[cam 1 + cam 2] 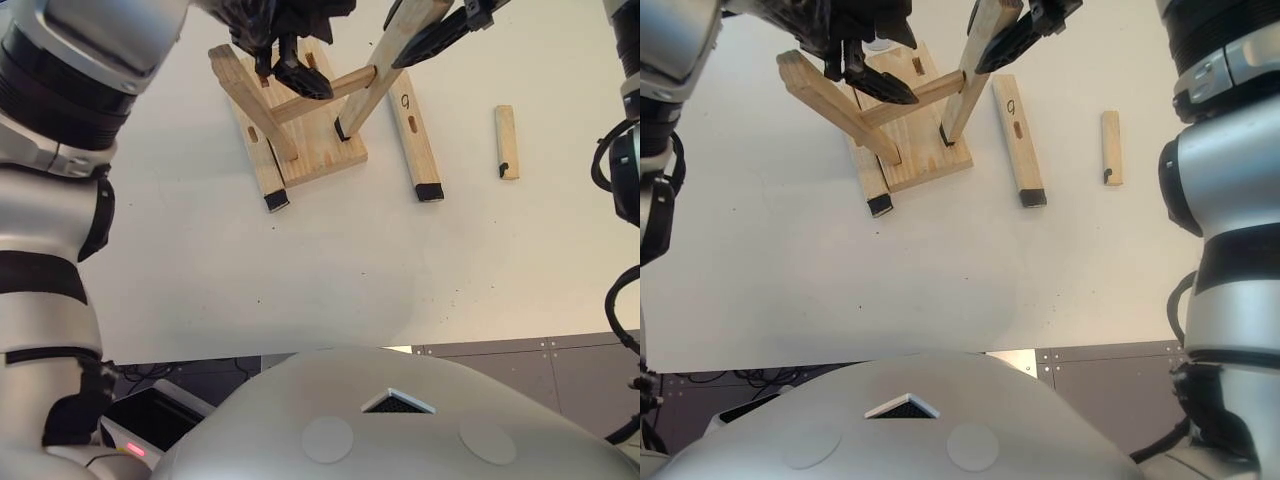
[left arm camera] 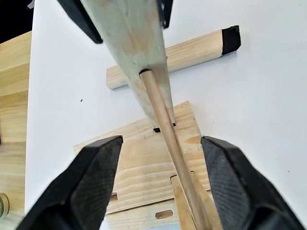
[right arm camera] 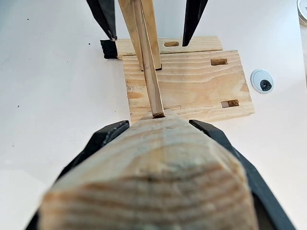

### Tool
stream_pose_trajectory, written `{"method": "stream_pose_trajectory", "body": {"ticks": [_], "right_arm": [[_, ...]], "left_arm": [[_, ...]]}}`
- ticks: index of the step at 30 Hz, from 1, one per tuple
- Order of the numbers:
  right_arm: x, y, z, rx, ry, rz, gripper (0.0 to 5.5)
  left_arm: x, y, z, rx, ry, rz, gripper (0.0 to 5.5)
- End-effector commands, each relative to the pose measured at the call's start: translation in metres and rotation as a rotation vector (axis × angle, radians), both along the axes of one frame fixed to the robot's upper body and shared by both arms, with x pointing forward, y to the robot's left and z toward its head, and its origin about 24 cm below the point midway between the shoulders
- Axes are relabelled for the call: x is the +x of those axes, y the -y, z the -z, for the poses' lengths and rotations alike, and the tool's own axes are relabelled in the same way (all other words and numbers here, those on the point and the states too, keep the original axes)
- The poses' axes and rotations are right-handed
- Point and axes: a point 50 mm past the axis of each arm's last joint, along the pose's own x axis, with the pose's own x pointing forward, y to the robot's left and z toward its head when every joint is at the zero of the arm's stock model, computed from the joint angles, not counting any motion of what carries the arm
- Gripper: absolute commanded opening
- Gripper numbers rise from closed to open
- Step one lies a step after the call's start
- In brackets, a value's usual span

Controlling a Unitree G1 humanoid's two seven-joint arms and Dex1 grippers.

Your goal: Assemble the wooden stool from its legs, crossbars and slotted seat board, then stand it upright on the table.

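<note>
Pinching a leg (image 1: pixel 366 100) set in the seat board (image 1: pixel 320 152), right claw (image 3: pixel 158 133) faces left claw (image 2: pixel 160 143) spread around crossbar (image 1: pixel 349 82).

- left arm (image 1: pixel 45 330): glossy silver-grey rounded shells; black bands at the joints; a ribbed black ring under the uppermost shell
- right arm (image 1: pixel 1225 190): the same silver-grey casing in stacked cylinders; black rings between segments; thin black cables (image 1: pixel 612 160) loop beside it
- left gripper (image 2: pixel 160 140): two matt black fingers (image 2: pixel 93 184); broad, wedge-shaped, tapering to blunt tips
- right gripper (image 3: pixel 158 122): black fingers (image 3: pixel 100 139); flat, angular faces
</note>
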Motion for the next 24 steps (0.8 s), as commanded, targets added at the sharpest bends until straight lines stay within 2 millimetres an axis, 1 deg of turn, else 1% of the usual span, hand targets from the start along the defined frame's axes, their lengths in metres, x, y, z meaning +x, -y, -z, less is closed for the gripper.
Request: {"method": "stream_pose_trajectory", "body": {"ticks": [1, 6, 9, 12, 15, 17, 20, 21, 22, 24], "right_arm": [[-0.016, -0.004, 0.081, -0.128, -0.250, -0.021, 2.08], [-0.016, -0.009, 0.080, -0.132, -0.242, -0.039, 2.08], [-0.016, -0.011, 0.078, -0.139, -0.234, -0.056, 2.08], [-0.015, -0.016, 0.076, -0.137, -0.224, -0.064, 2.08], [-0.015, -0.026, 0.073, -0.105, -0.217, -0.076, 2.08], [-0.014, -0.031, 0.070, -0.082, -0.212, -0.077, 2.07], [-0.014, -0.035, 0.069, -0.064, -0.212, -0.079, 2.07], [-0.014, -0.037, 0.070, -0.052, -0.210, -0.081, 2.07], [-0.015, -0.038, 0.070, -0.038, -0.211, -0.079, 2.07], [-0.016, -0.034, 0.073, -0.019, -0.225, -0.066, 2.07]], "left_arm": [[0.007, -0.001, 0.023, -0.041, -0.067, -0.060, 2.39], [0.013, 0.008, 0.040, -0.097, -0.148, -0.086, 1.50], [0.018, 0.007, 0.051, -0.079, -0.191, -0.126, 1.05], [0.024, 0.002, 0.069, -0.067, -0.313, -0.217, 0.91], [0.019, 0.001, 0.095, 0.004, -0.406, -0.263, 0.87], [0.018, 0.001, 0.103, 0.022, -0.433, -0.284, 0.86], [0.020, 0.006, 0.103, 0.000, -0.441, -0.294, 0.82], [0.022, 0.010, 0.097, -0.035, -0.431, -0.279, 0.82], [0.024, 0.014, 0.086, -0.088, -0.412, -0.250, 0.82], [0.031, 0.021, 0.051, -0.199, -0.339, -0.202, 0.82]]}}
